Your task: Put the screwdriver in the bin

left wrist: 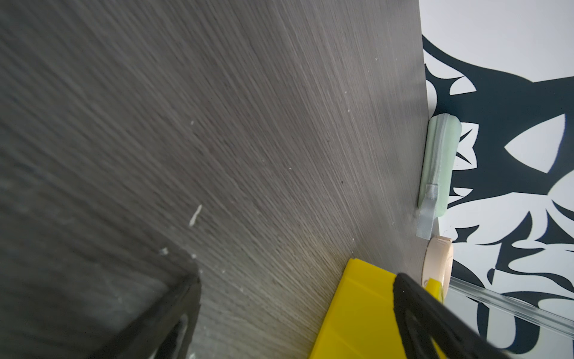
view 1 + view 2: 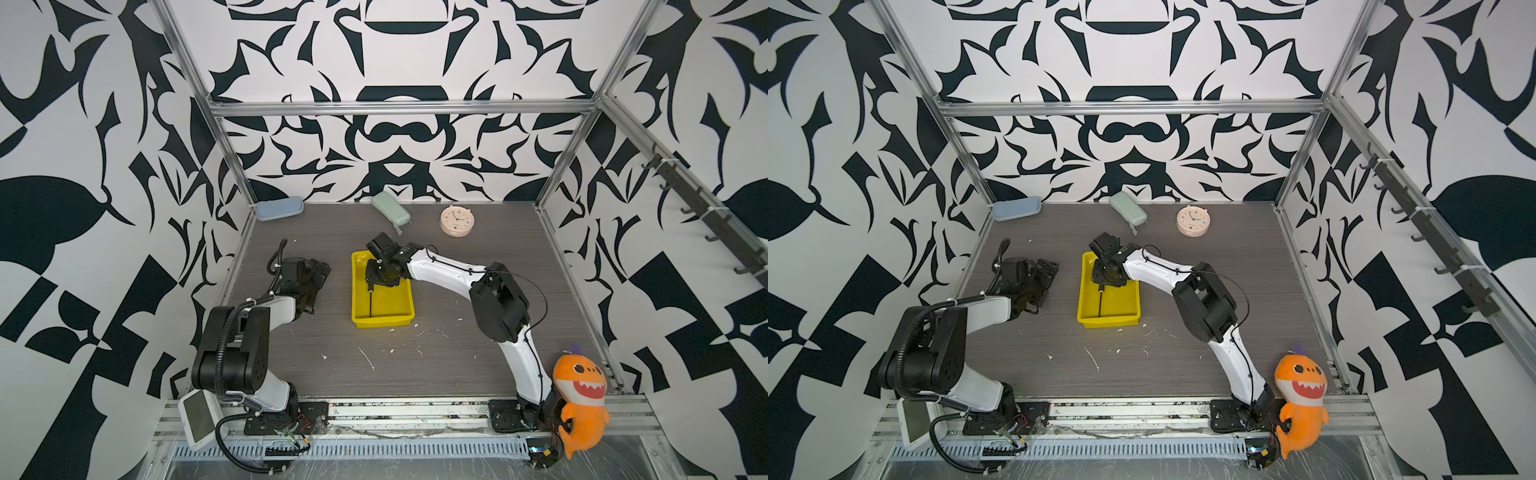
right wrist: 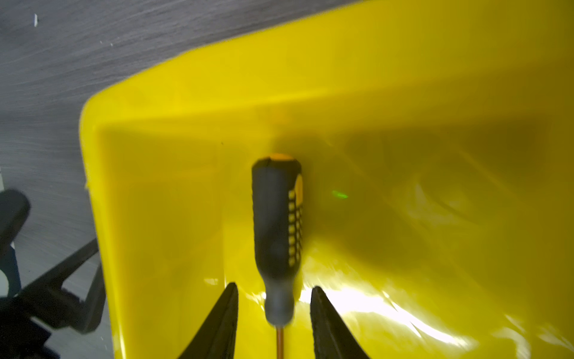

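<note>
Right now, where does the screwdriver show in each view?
Top view: screwdriver in the bin, its shaft along the left side, its handle hidden.
Top view: same place, inside the bin.
Left wrist: not in it.
Right wrist: handle at centre, between the open fingers of the right end effector.
Shared landmark: the bin, also at and.

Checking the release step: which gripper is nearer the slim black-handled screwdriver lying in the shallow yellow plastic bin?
Right. The right gripper is over the bin, its open jaws flanking the screwdriver at its handle, not touching. The left gripper sits outside the bin, off its left side.
</note>
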### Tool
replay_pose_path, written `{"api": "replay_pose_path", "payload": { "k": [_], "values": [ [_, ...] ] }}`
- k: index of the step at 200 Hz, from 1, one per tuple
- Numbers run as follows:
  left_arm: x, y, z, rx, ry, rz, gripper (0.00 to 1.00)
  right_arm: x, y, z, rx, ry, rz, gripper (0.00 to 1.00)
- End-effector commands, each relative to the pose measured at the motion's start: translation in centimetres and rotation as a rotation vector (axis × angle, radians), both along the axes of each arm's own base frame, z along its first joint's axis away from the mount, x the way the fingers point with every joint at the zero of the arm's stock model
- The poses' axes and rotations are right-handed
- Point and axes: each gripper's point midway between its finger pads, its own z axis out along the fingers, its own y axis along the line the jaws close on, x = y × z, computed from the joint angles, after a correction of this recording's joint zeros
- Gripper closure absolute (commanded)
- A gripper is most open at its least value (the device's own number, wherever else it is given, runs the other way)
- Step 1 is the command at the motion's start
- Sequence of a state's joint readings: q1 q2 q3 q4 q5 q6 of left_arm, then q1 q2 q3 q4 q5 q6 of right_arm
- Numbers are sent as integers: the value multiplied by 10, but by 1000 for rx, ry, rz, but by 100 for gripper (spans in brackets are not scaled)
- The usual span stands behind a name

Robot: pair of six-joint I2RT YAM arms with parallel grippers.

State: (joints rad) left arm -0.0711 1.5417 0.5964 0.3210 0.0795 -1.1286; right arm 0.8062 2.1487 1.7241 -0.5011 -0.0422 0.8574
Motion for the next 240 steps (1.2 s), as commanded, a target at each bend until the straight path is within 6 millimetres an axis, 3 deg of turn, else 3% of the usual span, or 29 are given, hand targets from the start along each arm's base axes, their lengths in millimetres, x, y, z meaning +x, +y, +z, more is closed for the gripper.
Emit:
{"api": "replay_pose_path", "payload": {
  "k": [1, 20, 45, 66, 86, 93, 109, 118, 133, 162, 182, 208, 240],
  "values": [
    [-1, 1, 0, -13, 1, 7, 1, -2, -27, 84, 18, -159, -22, 57],
    [-2, 4, 1, -6, -2, 18, 1, -7, -62, 111, -53, -230, -56, 57],
    [-2, 5, 7, -2, -16, 16, 1, -18, -117, 128, -195, -317, -115, 56],
    [-5, 9, 13, 19, -30, 32, 1, -33, -164, 126, -288, -391, -185, 53],
    [-10, 15, 20, 45, -47, 49, 1, -41, -194, 125, -258, -505, -281, 49],
    [-11, 17, 21, 51, -53, 58, 1, -44, -204, 125, -237, -547, -328, 44],
    [-13, 19, 24, 46, -72, 79, 1, -52, -230, 130, -183, -622, -455, 22],
    [-12, 19, 26, 40, -80, 78, 1, -57, -244, 134, -168, -657, -518, 1],
    [-12, 18, 26, 35, -75, 74, 1, -62, -262, 145, -220, -720, -546, 0],
    [-11, 15, 25, 23, -68, 65, 1, -63, -295, 162, -518, -856, -513, 3],
    [-11, 14, 24, 17, -71, 63, 0, -58, -294, 165, -693, -954, -366, 0],
    [-15, 16, 23, 15, -80, 74, 0, -57, -268, 135, -827, -1042, 13, 0],
    [-15, 17, 26, 20, -87, 76, 0, -50, -291, 102, -790, -1076, -13, 1]
  ]
}}
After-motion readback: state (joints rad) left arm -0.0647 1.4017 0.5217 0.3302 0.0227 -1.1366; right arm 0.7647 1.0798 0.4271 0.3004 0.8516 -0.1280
